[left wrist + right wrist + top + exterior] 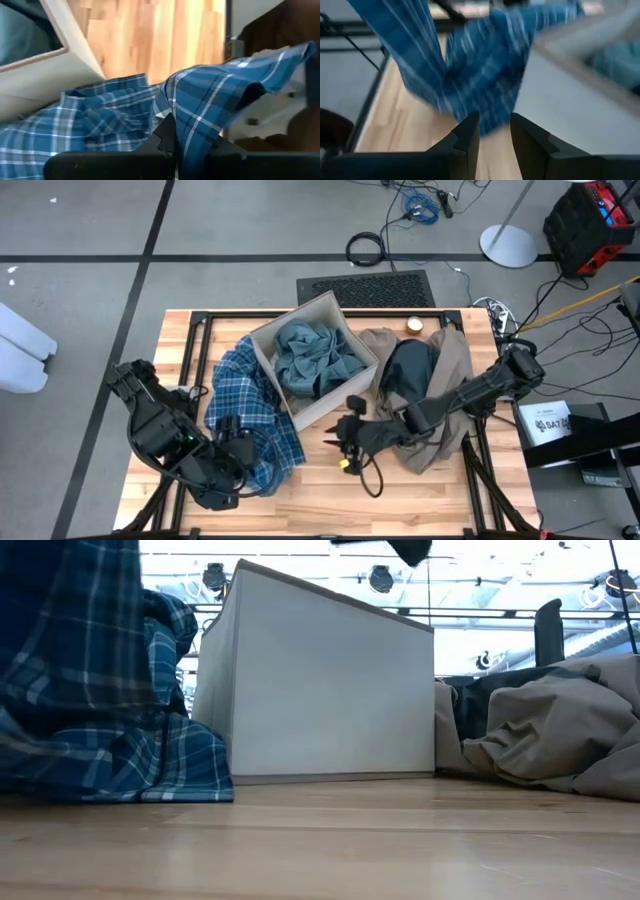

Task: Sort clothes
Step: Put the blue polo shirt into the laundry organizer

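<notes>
The left pincer [237, 442] is closed on a fold of the blue-white plaid shirt [250, 405], just beside the near-left corner of the box [262, 350]. In the left wrist view the fabric drapes over the dark fingers and trails away toward the box wall, so the cloth is pinched rather than scooped. In the low view the shirt hangs in a tall curtain at the left, with its lower part pooled on the wooden surface [420, 500]. Holding it by one fold likely lets the rest fall free and separate from the other clothes.

The right pincer [345, 442] hovers over bare wood just in front of the box, pointing toward the shirt. Its fingers [467, 135] stand a little apart with nothing between them. It seems poised to take a second hold on the shirt, though that is only a guess.

The teal-green piece [315, 355] lies bunched inside the box. The taupe-brown piece [455, 370] and the dark piece [410, 375] lie heaped together on the surface to the right of the box, under the right arm. The sorting looks partly done: one piece is boxed, and the shirt and the heap are outside.
</notes>
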You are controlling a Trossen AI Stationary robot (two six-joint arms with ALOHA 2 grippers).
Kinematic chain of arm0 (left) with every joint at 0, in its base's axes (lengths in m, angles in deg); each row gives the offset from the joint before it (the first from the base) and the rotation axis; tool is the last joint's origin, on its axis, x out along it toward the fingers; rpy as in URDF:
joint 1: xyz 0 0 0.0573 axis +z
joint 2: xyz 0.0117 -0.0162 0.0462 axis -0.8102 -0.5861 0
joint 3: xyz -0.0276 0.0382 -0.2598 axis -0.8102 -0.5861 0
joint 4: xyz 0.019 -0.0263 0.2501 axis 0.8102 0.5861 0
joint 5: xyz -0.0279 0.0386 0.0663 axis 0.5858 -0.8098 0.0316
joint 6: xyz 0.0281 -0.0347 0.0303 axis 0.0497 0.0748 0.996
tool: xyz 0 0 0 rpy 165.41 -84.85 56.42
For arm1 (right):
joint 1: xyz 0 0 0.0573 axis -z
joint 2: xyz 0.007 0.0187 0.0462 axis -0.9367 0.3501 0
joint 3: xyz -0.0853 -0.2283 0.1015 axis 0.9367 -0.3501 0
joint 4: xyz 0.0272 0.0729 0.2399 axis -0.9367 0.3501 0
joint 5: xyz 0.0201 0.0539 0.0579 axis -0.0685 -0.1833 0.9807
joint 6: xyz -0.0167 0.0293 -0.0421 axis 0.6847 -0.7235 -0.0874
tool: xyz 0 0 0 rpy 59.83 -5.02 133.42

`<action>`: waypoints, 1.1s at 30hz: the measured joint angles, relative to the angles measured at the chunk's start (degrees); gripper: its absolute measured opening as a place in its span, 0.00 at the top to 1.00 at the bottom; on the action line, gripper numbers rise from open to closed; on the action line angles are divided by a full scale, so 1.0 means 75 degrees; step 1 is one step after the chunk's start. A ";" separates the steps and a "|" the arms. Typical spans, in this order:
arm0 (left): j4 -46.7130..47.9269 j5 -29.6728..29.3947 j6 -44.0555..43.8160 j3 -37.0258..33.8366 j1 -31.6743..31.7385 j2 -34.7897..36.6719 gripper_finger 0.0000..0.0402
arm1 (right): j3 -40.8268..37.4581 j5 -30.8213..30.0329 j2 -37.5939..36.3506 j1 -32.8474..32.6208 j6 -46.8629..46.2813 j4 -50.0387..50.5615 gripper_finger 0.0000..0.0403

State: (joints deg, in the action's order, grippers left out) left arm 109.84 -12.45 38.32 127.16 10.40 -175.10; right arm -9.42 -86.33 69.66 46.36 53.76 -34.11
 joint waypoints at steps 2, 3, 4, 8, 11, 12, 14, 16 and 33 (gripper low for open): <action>0.0003 -0.0100 0.0007 -0.0298 0.0000 0.0009 0.95 | 0.0000 0.0109 0.0000 0.0095 0.0308 -0.0211 0.76; 0.0001 -0.0114 0.0006 -0.0491 0.0002 0.0009 0.95 | 0.0000 0.0100 -0.0015 0.0129 0.0379 -0.0189 0.76; -0.0002 -0.0111 0.0009 -0.0697 0.0020 0.0007 0.95 | 0.0000 0.0099 -0.0030 0.0155 0.0428 -0.0129 0.76; -0.0230 -0.0055 0.0006 -0.1691 0.0196 0.0000 0.95 | 0.0000 0.0100 -0.0057 0.0238 0.0444 0.0103 0.76; -0.0838 -0.0060 -0.0044 -0.2422 0.0363 -0.0003 0.95 | 0.0000 0.0098 -0.0055 0.0241 0.0439 0.0304 0.76; -0.1230 -0.0061 0.0017 -0.2640 0.0431 -0.0003 0.95 | 0.0000 0.0097 -0.0055 0.0241 0.0433 0.0389 0.76; -0.1926 -0.0059 0.0384 -0.2998 0.0520 -0.0012 0.94 | 0.0000 0.0099 -0.0055 0.0241 0.0430 0.0493 0.76; -0.2712 -0.0080 0.0879 -0.3254 0.0542 -0.0021 0.92 | 0.0000 0.0097 -0.0055 0.0241 0.0427 0.0473 0.76; 0.0254 -0.0761 0.0401 -0.3257 0.0498 -0.0147 0.46 | 0.0002 0.0009 0.0178 0.0308 -0.0369 0.0024 0.76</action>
State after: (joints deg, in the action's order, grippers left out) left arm 111.75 -18.16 41.33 102.73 14.13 -176.20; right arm -9.41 -86.26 71.00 48.67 50.99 -33.93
